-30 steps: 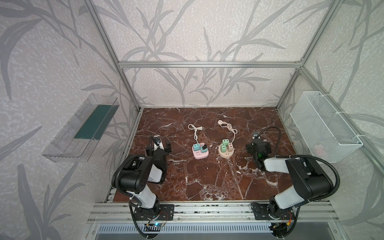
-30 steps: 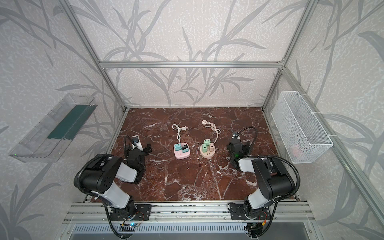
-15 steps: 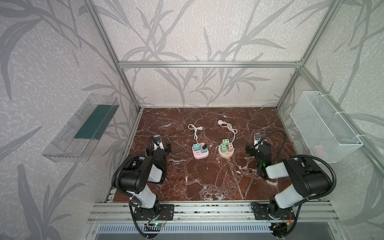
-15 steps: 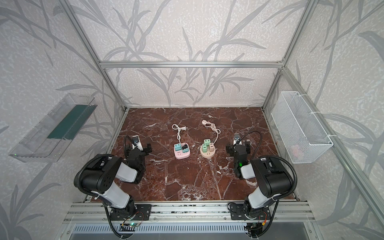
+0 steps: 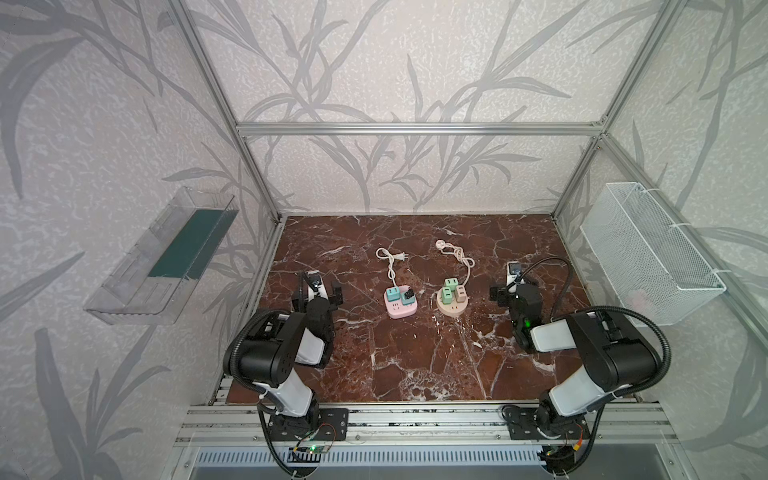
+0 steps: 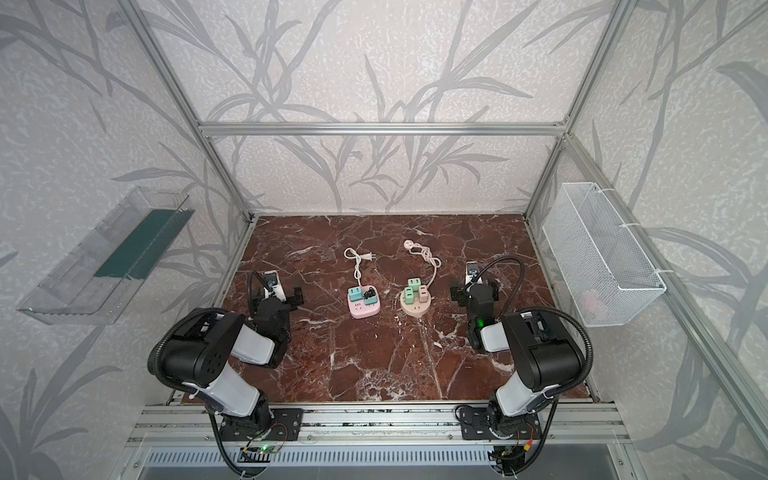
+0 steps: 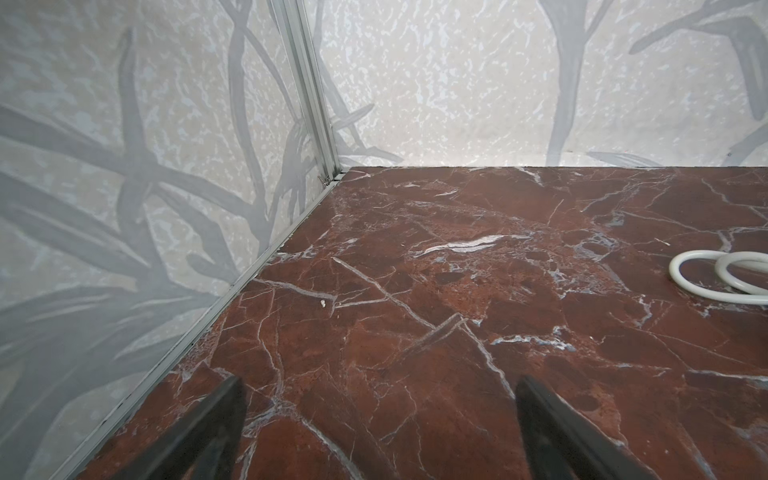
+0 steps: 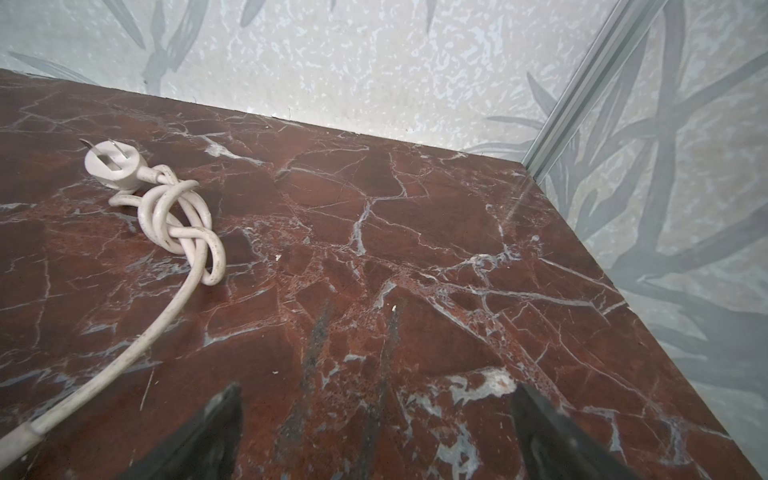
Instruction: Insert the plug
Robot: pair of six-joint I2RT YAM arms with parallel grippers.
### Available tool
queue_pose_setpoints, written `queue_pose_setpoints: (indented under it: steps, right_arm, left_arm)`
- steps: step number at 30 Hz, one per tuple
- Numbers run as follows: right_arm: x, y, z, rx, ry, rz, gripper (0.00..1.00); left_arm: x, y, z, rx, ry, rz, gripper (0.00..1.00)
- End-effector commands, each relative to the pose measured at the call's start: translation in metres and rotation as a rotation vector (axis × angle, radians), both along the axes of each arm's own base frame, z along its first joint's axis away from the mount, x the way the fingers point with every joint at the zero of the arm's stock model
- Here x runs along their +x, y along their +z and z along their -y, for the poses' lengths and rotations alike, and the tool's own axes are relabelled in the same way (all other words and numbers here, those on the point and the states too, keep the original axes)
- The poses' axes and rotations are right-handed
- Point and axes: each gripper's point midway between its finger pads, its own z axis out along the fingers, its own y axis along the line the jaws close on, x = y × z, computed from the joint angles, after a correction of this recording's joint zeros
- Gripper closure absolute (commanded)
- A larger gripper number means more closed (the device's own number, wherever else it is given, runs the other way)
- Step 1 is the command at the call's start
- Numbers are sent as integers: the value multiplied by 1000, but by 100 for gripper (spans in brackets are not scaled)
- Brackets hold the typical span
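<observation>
Now, nearest you, your left fingers (image 7: 208, 428) are spread wide and hold nothing, low over the bench (image 5: 415, 353) near its left edge. Your right fingers (image 8: 552, 428) are spread just as wide, also empty, near the right edge.

Between the two arms, about mid-bench, sits a pink square socket block (image 5: 400, 306). Near it on the right is a round beige socket block (image 5: 453, 305). The pink one carries two teal adapters (image 5: 392, 293), the right one with a small black piece on top. The beige one carries green adapters (image 5: 449, 287) and a cream adapter (image 5: 460, 293).

Beyond them, each block's cord runs toward the far edge. The white cord (image 5: 390, 268) ends in a two-pin plug (image 5: 401, 257) lying loose on the marble. The beige cord (image 8: 124, 345), knotted partway along, ends in a beige plug (image 8: 111, 166). That one also lies loose, and it is the farthest thing from you.
</observation>
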Motion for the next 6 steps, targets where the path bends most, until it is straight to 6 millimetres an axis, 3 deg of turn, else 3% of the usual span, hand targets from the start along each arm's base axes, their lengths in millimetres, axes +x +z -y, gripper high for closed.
queue_pose_setpoints:
  steps: [1, 6]
  right_arm:
    - [2, 8, -2, 6, 8, 25, 1]
    - [7, 3, 0, 66, 53, -12, 1]
  left_arm:
    - [4, 11, 0, 7, -4, 42, 1]
    - [5, 10, 0, 8, -5, 39, 1]
